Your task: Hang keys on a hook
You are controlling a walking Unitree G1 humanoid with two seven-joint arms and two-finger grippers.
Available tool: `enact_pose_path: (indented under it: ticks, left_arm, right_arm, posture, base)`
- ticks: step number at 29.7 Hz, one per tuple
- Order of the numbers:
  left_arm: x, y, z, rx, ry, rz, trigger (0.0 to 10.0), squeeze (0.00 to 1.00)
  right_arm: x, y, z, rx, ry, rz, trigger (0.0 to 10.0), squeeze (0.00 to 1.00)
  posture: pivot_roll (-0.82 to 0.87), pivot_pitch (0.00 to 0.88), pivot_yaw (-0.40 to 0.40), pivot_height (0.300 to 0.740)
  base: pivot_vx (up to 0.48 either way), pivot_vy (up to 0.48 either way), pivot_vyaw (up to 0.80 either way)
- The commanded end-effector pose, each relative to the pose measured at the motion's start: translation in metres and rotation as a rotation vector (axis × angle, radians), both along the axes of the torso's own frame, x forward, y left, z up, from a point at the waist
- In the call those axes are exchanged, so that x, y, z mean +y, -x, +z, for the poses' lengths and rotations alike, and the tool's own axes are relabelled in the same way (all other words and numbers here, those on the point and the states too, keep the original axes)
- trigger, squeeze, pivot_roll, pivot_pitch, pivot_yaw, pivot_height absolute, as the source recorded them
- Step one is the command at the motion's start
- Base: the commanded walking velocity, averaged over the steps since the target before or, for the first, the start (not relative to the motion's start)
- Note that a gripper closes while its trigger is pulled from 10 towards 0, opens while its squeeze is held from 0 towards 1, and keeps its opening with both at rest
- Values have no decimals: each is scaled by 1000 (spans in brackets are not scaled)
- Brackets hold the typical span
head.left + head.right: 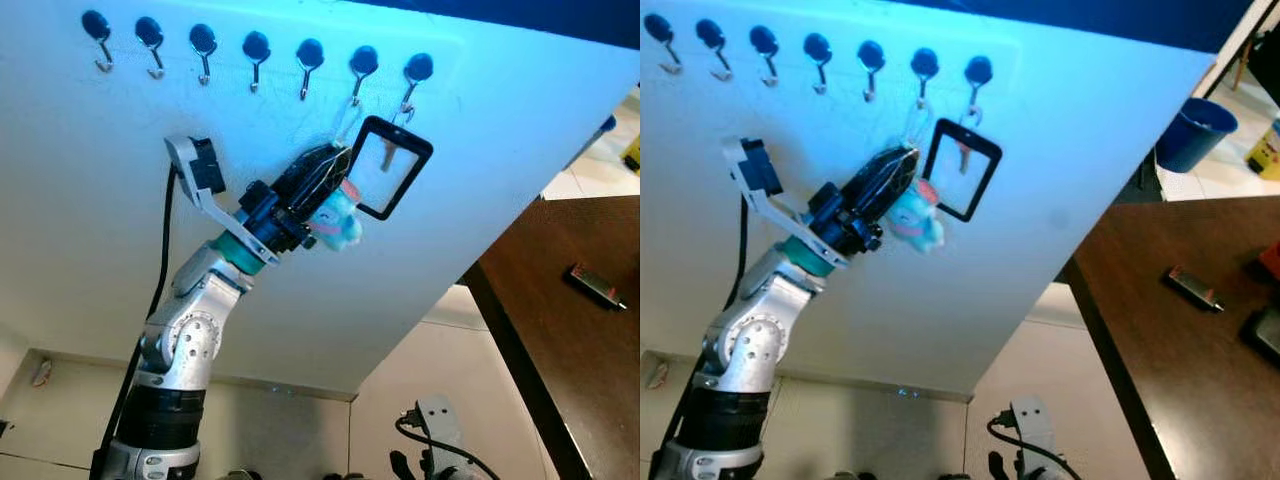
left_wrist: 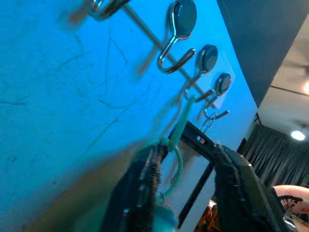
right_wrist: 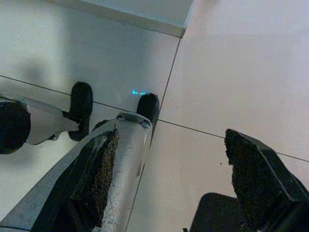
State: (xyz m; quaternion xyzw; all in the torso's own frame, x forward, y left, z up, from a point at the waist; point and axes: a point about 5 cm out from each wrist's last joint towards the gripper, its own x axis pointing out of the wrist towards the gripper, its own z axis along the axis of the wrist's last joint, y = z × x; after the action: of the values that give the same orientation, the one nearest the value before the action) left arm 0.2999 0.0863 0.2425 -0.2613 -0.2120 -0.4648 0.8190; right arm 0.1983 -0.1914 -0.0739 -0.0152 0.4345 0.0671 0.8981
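A row of several metal hooks [image 1: 255, 55] with black round bases runs along the top of the white wall. My left gripper [image 1: 325, 170] is raised to the wall and open around the keychain's cord, just below the second hook from the right [image 1: 360, 66]. The keychain's thin ring [image 1: 347, 120] reaches up to that hook; I cannot tell whether it is over it. A teal and pink plush charm [image 1: 338, 222] dangles under the fingers. In the left wrist view a green cord [image 2: 179, 145] runs between the black fingers [image 2: 236, 183]. A black-framed tag [image 1: 390, 165] hangs beside, under the rightmost hook [image 1: 415, 72].
A dark brown table [image 1: 570, 360] stands to the right with a small black and red object [image 1: 597, 285] on it. A blue bin [image 1: 1196, 130] sits beyond it. My right gripper [image 3: 169, 179] hangs open over the tiled floor [image 3: 231, 72].
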Motion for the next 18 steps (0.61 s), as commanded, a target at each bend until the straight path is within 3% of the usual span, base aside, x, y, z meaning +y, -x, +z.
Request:
enact_pose_path:
  ticks: [1, 10, 13, 15, 16, 18]
  left_arm:
    - [2, 7, -5, -4, 2, -47, 10000, 1000]
    - [19, 21, -27, 15, -60, -143, 10000, 1000]
    - [33, 40, -54, 61, -129, -261, 10000, 1000]
    - [33, 40, -54, 61, -129, -261, 10000, 1000]
    - [43, 48, -80, 132, -208, -272, 10000, 533]
    - [46, 51, -90, 160, -234, -276, 10000, 533]
  right_arm:
    - [-1, 8, -5, 34, -11, -25, 10000, 0]
    - [0, 8, -4, 35, -8, -14, 10000, 0]
    - [0, 8, -4, 38, -5, -5, 10000, 0]
    - [0, 8, -4, 38, -5, -5, 10000, 0]
    - [1, 8, -5, 39, -4, 0, 10000, 0]
    - [1, 8, -5, 40, -4, 1, 10000, 0]
  posture:
    - [33, 89, 0, 740]
    - [36, 82, -4, 740]
    - [45, 68, -5, 740]
    - [45, 68, -5, 740]
    - [46, 65, -5, 740]
    - [50, 59, -5, 740]
  base:
    - [0, 0, 0]
    - [0, 0, 0]
    - [0, 0, 0]
    - [0, 0, 0]
    - [0, 0, 0]
    - [0, 0, 0]
